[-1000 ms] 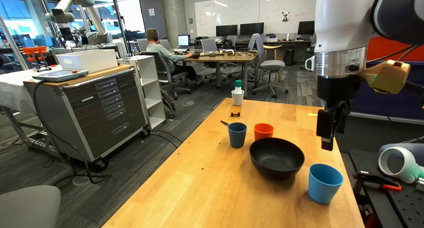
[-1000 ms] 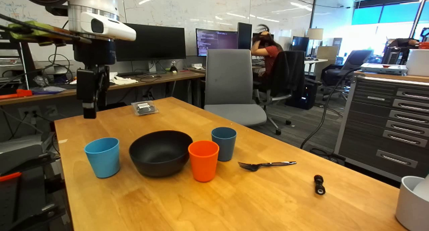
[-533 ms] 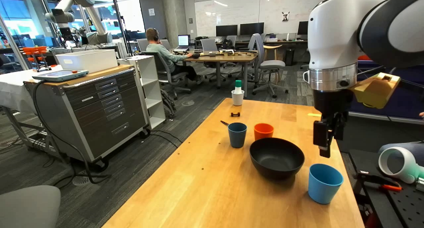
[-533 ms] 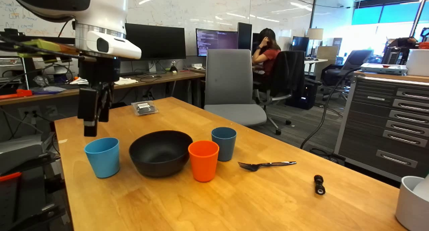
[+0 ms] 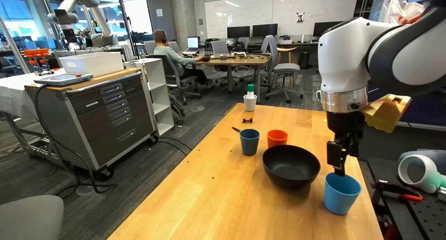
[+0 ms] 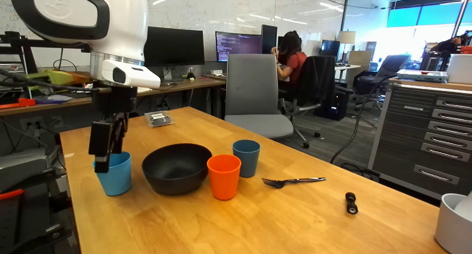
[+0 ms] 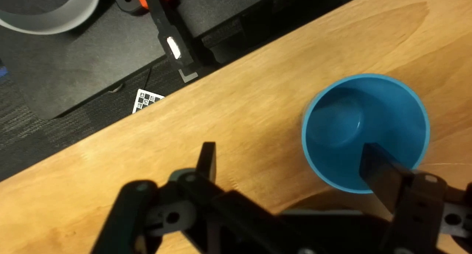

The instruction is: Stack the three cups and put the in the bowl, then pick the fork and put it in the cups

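Pale wooden desk [image 5: 195, 198] in an exterior view: the black bowl [image 5: 291, 168] stands between the light blue cup [image 5: 340, 200] and the teal cup [image 5: 250, 144] and orange-red cup [image 5: 277, 139], with a white pot [image 5: 250, 105] far off. In an exterior view the fork [image 6: 295, 180] lies between the teal cup and a dumbbell-shaped piece [image 6: 351, 203] — a clear pack [image 6: 159, 119] sits beyond the bowl. In the wrist view the pincer [image 7: 290, 150] stands unclenched, fingers [image 7: 385, 174] wide apart — one overlaps the light blue cup's mouth
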Action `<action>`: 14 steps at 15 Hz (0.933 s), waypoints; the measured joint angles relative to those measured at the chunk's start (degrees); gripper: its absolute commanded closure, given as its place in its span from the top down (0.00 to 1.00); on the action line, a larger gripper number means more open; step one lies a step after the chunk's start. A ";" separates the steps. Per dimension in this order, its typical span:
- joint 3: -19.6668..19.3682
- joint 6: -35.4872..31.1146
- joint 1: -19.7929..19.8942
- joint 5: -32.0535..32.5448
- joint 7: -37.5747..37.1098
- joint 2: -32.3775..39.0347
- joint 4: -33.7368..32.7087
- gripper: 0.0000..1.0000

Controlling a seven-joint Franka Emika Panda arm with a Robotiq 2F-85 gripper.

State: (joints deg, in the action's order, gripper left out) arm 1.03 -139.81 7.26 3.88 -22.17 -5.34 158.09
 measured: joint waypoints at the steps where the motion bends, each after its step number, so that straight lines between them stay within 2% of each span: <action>1: 0.00 -0.50 -0.08 0.04 0.00 0.75 0.00 1.00; 4: 0.01 -1.54 -1.03 0.04 0.01 2.45 -0.02 0.98; 5: 0.03 -1.64 -1.54 0.04 0.01 2.83 -0.03 0.74; 7: 0.04 -1.66 -2.58 0.03 0.01 3.45 -0.03 0.70; 14: 0.06 -2.56 -4.36 0.03 -0.47 4.65 -0.06 0.14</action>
State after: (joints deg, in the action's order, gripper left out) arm 1.08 -142.37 2.90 3.90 -22.63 -0.69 158.03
